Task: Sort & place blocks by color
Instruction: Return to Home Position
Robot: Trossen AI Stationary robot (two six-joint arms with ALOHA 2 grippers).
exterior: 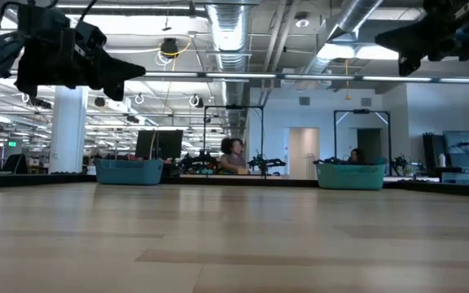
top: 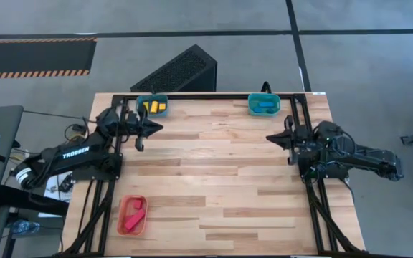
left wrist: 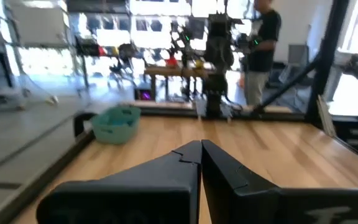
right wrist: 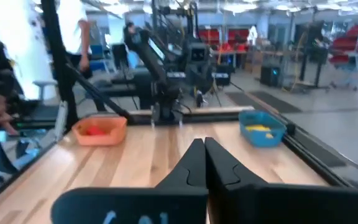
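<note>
Yellow blocks (top: 154, 107) lie in a teal tray (top: 165, 99) at the far edge, left of centre. Blue blocks (top: 265, 104) lie in a second teal tray (top: 252, 109) at the far edge, right of centre. Red blocks (top: 134, 213) lie in an orange tray (top: 123, 228) near the near-left corner. My left gripper (top: 153, 129) is shut and empty, held above the table just on the near side of the yellow blocks' tray. My right gripper (top: 269, 137) is also shut and empty, hovering by the right edge and pointing toward the table's middle.
The wooden table top (top: 221, 179) lies bare between the trays. A black frame rail (top: 214, 96) runs along the far edge and down both sides. In the right wrist view the orange tray (right wrist: 99, 132) and the yellow blocks' tray (right wrist: 261, 130) show ahead. People stand in the room beyond.
</note>
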